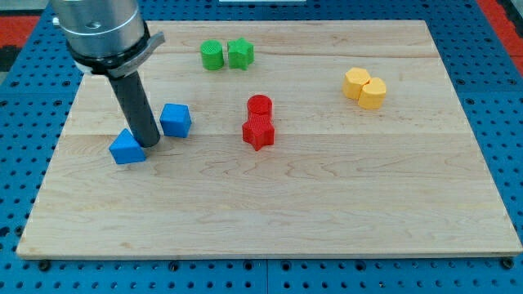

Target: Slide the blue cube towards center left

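Observation:
The blue cube sits on the wooden board at the view's centre left. A second blue block, wedge-like in shape, lies just below and left of it. My tip rests on the board between the two blue blocks, touching or nearly touching the right side of the lower blue block and just left of and below the cube.
Two green blocks stand side by side at the view's top. A red cylinder sits against a red star-like block in the middle. Two yellow blocks touch at the upper right.

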Controlling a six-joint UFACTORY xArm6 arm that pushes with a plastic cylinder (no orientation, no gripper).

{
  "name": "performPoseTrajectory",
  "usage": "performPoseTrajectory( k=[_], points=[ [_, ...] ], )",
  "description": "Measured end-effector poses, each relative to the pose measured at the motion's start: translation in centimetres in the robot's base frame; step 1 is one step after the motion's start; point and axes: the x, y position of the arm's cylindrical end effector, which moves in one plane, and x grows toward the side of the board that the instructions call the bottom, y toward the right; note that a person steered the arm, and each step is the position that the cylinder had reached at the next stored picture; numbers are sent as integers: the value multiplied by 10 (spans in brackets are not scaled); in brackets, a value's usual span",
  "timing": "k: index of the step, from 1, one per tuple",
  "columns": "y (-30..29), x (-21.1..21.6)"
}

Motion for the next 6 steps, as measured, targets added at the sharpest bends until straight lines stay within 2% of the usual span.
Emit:
performPoseTrajectory(
  k=[1, 2, 3, 4, 6],
  points=[
    [83, 0],
    [90, -15],
    [59, -35],
    [-6, -46],
    [-38, -101]
  ],
)
